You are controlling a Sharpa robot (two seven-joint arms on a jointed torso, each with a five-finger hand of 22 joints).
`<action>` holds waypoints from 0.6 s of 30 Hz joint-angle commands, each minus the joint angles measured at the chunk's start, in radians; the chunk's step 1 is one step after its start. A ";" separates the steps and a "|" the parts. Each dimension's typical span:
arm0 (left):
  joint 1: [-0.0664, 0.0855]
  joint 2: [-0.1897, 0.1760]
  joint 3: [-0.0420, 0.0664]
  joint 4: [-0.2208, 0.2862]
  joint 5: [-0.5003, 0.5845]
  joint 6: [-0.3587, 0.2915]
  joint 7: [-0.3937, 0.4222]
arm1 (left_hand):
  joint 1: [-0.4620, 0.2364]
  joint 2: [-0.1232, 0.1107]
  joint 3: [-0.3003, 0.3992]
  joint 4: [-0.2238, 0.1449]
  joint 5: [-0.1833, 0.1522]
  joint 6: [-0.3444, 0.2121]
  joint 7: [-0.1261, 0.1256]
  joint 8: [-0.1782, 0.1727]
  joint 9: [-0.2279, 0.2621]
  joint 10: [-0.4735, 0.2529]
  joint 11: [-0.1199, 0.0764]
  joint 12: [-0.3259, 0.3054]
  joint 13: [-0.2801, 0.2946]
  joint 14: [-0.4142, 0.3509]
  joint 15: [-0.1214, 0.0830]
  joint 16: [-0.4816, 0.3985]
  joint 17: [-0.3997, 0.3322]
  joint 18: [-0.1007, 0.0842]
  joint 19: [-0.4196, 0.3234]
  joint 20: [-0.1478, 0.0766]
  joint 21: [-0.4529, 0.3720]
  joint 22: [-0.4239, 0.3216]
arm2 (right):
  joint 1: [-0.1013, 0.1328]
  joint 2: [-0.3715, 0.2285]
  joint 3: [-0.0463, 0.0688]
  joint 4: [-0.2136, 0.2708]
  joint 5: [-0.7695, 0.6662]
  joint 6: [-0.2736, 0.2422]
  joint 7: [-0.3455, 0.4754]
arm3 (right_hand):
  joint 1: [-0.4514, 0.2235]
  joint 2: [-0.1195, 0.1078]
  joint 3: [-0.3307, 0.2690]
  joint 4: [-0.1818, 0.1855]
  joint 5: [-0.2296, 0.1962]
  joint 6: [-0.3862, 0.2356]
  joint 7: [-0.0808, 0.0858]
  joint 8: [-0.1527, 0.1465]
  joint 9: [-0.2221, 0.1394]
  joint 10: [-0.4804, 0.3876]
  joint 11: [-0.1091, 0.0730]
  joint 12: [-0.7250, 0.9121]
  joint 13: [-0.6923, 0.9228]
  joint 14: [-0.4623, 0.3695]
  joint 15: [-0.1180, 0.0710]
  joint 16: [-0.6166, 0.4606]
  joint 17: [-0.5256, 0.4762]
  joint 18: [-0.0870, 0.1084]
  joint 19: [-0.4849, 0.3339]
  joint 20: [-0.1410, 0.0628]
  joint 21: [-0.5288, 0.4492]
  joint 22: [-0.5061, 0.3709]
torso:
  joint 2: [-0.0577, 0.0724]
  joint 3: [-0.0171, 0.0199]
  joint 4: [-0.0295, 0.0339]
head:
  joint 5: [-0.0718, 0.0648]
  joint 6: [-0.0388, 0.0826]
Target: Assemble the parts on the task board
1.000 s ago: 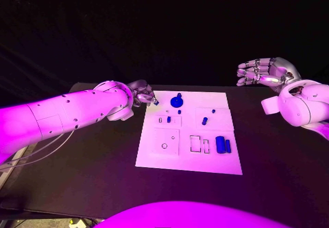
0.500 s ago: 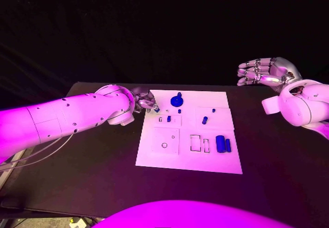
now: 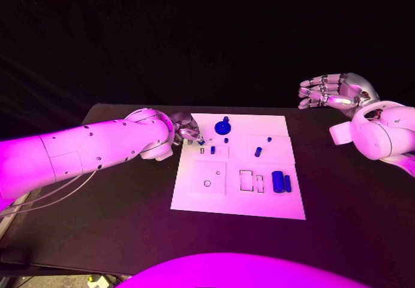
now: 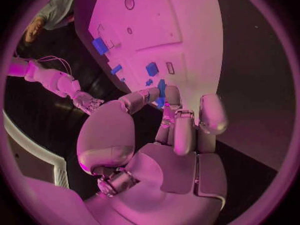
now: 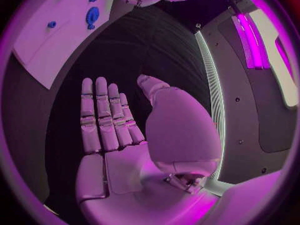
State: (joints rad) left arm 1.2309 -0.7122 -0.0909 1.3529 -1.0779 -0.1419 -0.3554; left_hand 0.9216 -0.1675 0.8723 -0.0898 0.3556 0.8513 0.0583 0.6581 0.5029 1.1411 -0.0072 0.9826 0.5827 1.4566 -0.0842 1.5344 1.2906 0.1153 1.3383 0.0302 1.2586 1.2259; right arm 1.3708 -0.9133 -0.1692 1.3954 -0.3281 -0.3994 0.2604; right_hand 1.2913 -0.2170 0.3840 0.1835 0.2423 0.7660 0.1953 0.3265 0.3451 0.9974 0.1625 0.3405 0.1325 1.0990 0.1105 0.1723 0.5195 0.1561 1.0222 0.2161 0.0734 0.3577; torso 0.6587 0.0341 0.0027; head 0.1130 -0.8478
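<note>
On the black desk [image 3: 121,228], the flat white task board [image 3: 216,201] lies just beyond my left robot hand [image 3: 189,132], which pinches a small blue part [image 4: 160,102] over its left edge; my right robot hand [image 3: 333,90] hovers well apart, fingers spread, holding nothing.

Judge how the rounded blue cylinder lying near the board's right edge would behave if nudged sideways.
The blue cylinder lies on its side on the smooth white board, so it would probably roll. It looks small and rigid, likely light. The thin blue bar beside it might stop it.
</note>
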 commanded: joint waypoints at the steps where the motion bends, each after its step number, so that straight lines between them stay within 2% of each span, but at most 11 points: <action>1: 0.000 0.008 0.000 -0.002 -0.015 0.005 -0.008 | -0.009 0.043 0.083 -0.005 0.055 0.112 -0.033 0.150 0.097 0.093 -0.034 0.017 0.023 0.097 -0.006 0.019 0.218 -0.025 0.009 -0.006 0.021 0.023 | -0.001 0.001 0.000 0.001 0.000 0.003 0.001 | 0.006 0.013 0.021 0.001 0.015 0.008 0.030 -0.014 -0.006 0.014 -0.005 -0.009 -0.007 0.010 -0.004 -0.012 -0.006 0.027 0.014 0.001 -0.005 -0.006 | 0.001 0.0006 0.0001 | 0.000 -0.001; 11: 0.000 0.028 -0.001 -0.012 -0.045 0.066 -0.049 | -0.015 0.051 0.072 0.004 0.049 0.118 -0.036 0.158 0.097 0.108 -0.037 0.034 0.047 0.100 -0.008 0.022 0.229 -0.028 0.015 -0.008 0.027 0.030 | -0.001 0.001 0.000 0.002 0.000 0.003 0.001 | 0.006 0.013 0.021 0.001 0.015 0.008 0.030 -0.014 -0.006 0.014 -0.005 -0.009 -0.007 0.010 -0.004 -0.012 -0.006 0.027 0.014 0.001 -0.005 -0.006 | 0.002 0.0008 -0.0005 | -0.005 -0.010; 18: 0.000 0.037 -0.001 -0.019 -0.065 0.079 -0.075 | -0.018 0.057 0.064 0.009 0.047 0.122 -0.039 0.162 0.096 0.118 -0.039 0.048 0.065 0.102 -0.009 0.024 0.236 -0.029 0.020 -0.009 0.032 0.035 | -0.001 0.001 0.000 0.003 0.000 0.003 0.001 | 0.005 0.013 0.022 0.001 0.017 0.009 0.030 -0.014 -0.006 0.016 -0.005 -0.010 -0.010 0.011 -0.004 -0.013 -0.007 0.027 0.015 0.001 -0.005 -0.009 | 0.001 0.0001 0.0006 | -0.005 -0.013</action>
State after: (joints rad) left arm 1.2307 -0.6787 -0.0926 1.3341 -1.1389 -0.0672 -0.4260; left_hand 0.9047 -0.1556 0.8723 -0.0895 0.3556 0.8525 0.0568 0.6636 0.5029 1.1987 -0.0242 1.0108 0.6279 1.4594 -0.0872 1.5377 1.2906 0.1152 1.3421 0.0268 1.2738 1.2388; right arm 1.3703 -0.9132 -0.1695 1.3965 -0.3281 -0.3991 0.2599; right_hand 1.2913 -0.2170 0.3840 0.1835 0.2424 0.7660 0.1952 0.3265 0.3450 1.0030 0.1613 0.3405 0.1309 1.0991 0.1106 0.1723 0.5183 0.1561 1.0222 0.2161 0.0734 0.3530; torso 0.6605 0.0347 0.0025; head 0.1080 -0.8599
